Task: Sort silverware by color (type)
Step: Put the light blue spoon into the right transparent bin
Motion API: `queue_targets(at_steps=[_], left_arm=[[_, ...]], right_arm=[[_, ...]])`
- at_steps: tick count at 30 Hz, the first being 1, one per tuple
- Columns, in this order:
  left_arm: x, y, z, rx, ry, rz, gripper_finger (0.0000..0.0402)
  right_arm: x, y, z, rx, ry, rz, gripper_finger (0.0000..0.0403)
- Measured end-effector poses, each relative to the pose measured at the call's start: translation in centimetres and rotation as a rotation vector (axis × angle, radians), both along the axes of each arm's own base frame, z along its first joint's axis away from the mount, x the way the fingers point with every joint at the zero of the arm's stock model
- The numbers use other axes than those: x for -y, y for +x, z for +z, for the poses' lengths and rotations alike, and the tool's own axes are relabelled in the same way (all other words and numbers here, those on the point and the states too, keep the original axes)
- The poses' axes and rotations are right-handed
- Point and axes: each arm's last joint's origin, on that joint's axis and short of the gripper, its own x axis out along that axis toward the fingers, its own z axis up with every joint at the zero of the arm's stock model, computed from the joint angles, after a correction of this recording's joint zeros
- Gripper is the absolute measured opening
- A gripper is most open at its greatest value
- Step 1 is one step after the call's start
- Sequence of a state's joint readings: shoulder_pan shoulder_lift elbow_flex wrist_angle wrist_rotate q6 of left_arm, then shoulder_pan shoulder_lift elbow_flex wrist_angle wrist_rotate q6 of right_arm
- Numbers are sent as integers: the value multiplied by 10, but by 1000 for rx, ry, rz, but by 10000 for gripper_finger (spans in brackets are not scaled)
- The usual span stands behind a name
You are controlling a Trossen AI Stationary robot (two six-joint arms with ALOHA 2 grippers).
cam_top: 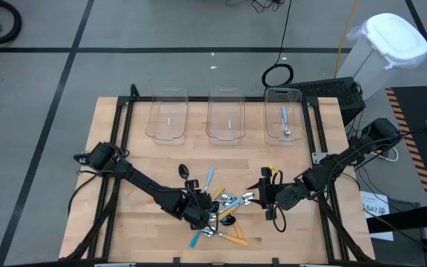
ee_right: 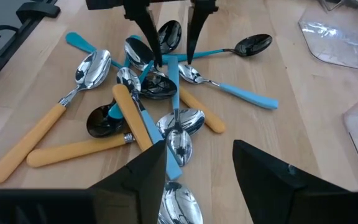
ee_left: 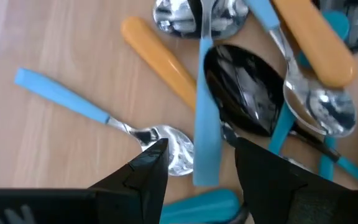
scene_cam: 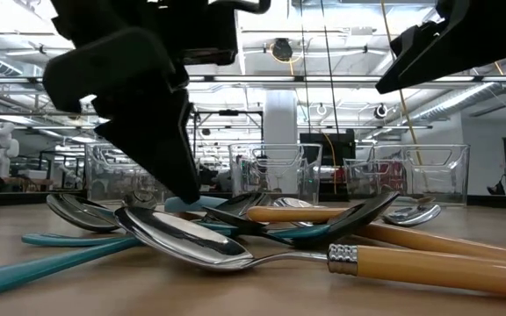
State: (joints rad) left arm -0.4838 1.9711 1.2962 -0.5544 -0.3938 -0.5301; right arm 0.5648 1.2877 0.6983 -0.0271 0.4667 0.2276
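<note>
The silverware lies in a loose pile on the wooden table's near middle: spoons with orange, light-blue and teal handles, some crossing one another. My left gripper is open and low over the pile. Its fingers stand on either side of a light-blue handle that rests across a black spoon bowl; I see no touch. The right wrist view shows the left gripper from the front, astride that handle. My right gripper hangs open just right of the pile, above the table.
Three clear bins stand along the far edge; the right one holds a light-blue spoon. One spoon with a black bowl sticks out at the left of the pile. Bare wood shows at the table's left.
</note>
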Motion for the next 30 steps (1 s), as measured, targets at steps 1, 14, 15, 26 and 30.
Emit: queue_targets(at_steps=[1,14,15,26,30], left_arm=[[-1,1,-1,-1,1,2,184],[-4,2,-7,-26,16,-5,184],[-4,2,-7,-26,21,-9,184],[-6,4,-7,-33,35,-28,152],[-9,5,-7,-34,33,-21,115]], right_arm=[[0,0,0,0,0,0,180],[0,0,0,0,0,0,180],[0,0,0,0,0,0,180],[0,0,0,0,0,0,180],[0,0,0,0,0,-1,180]])
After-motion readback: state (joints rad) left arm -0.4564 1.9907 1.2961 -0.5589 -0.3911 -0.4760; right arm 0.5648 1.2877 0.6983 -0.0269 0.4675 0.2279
